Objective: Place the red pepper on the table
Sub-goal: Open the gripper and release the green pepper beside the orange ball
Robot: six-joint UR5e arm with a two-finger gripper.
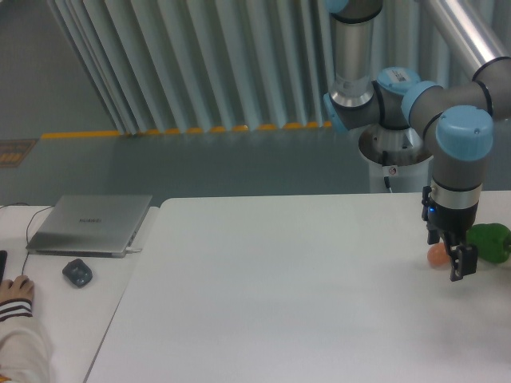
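We find the gripper [461, 262] well above the right side of the bench [303, 303], hanging from the arm's vertical wrist [453, 209]. Its dark fingers [464, 266] appear in front of a small orange-pink ball [437, 255] and a green pepper [490, 242], which lie side by side near the right edge. From this view we cannot tell whether the fingers are wide or narrow, nor whether they hold anything; they appear as one dark block against the two items behind.

We do not see the red pepper anywhere. It may be hidden behind the gripper, or it may lie beyond the right edge of the view; we cannot say which. So our reading of the step is uncertain. If the fingers hold the pepper out of sight, we judge that we are at the set-down, and the next move calls for lowering it to a gentle release onto a bare patch of bench. If they hold nothing, we are at the reach, and the next move calls for finding the red pepper and closing on it, not on the green one or the ball beside it.

At the far left a laptop [89, 223] and a mouse [77, 273] rest on a separate desk [72, 319], where a person's hand [16, 289] lies at the edge.
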